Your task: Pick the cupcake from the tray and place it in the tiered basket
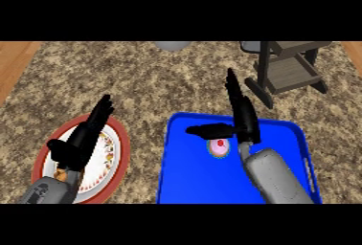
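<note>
Head view, my notes, left to right.

Far left: strip of light wood at the edge, then the table, a speckled brown granite-like top with a mottled, grainy pattern.

Left hand: black, fingers straight and relaxed, pointing up and away, holding nothing. It hangs over a round plate with a red rim, white inner face and a patterned ring. A small orange-brown item shows on the plate near the wrist; I cannot tell what it is.

Top centre: a pale grey rounded object, cut off by the view's edge.

Centre-right: blue tray, rectangular with rounded corners and a raised lip, smooth and glossy. The cupcake sits in the tray's upper half, pink top with a red dot, teal wrapper edge.

Right hand: spread wide, fingers straight and reaching past the tray's far rim, thumb stretched left just above the cupcake. Not curled round it; whether the thumb touches it I cannot tell. The grey forearm covers part of the tray's right side.

Upper right: tiered basket, dark angled frame legs with flat grey-brown shelves, well apart from the cupcake, beyond the tray.
</note>
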Motion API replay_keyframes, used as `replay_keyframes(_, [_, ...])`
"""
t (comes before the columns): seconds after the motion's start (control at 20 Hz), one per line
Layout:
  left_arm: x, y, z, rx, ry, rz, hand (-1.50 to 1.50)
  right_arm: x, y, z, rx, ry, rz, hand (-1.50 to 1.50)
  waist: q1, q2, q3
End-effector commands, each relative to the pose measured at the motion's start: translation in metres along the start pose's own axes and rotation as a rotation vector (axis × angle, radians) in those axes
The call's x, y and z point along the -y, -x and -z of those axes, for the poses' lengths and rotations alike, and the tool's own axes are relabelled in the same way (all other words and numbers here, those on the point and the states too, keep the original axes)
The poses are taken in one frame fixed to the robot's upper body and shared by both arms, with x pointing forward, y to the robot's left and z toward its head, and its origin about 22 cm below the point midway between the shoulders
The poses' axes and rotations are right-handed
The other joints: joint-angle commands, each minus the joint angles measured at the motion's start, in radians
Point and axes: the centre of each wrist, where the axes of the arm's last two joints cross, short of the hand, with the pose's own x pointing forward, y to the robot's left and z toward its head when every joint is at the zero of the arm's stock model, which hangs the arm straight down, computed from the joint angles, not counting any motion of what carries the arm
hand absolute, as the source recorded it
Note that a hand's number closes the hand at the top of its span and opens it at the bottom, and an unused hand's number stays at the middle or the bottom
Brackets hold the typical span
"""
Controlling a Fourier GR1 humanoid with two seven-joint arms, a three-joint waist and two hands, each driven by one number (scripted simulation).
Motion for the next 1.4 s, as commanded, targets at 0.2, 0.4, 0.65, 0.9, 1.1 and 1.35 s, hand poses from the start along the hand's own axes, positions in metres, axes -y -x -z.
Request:
replay_keyframes(0.2, [0.027,0.006,0.012,-0.037,0.044,-0.040,0.00,-0.067,-0.043,-0.001,0.185,-0.026,-0.230,-1.50,-0.040,-0.016,-0.001])
replay_keyframes(0.4, [0.010,0.014,-0.011,-0.047,0.034,-0.043,0.00,-0.039,-0.064,0.020,0.064,-0.032,-0.558,-1.50,-0.044,-0.040,-0.007])
replay_keyframes(0.65, [0.008,0.016,-0.003,-0.070,0.016,-0.031,0.00,-0.034,-0.070,0.025,-0.155,-0.209,-0.990,-1.50,-0.061,-0.043,-0.011])
replay_keyframes(0.9, [0.009,0.018,-0.006,-0.078,0.026,-0.037,0.00,-0.063,-0.114,0.009,-0.275,-0.346,-1.249,-1.50,-0.060,-0.041,-0.006])
replay_keyframes(1.1, [0.014,0.018,-0.001,-0.048,0.022,-0.046,0.00,-0.091,-0.151,-0.021,-0.346,-0.396,-1.264,-1.50,-0.057,-0.026,-0.002])
replay_keyframes(1.35, [0.022,0.011,-0.003,-0.036,0.039,-0.058,0.00,-0.091,-0.155,-0.033,-0.410,-0.369,-1.270,-1.50,-0.050,-0.024,0.000])
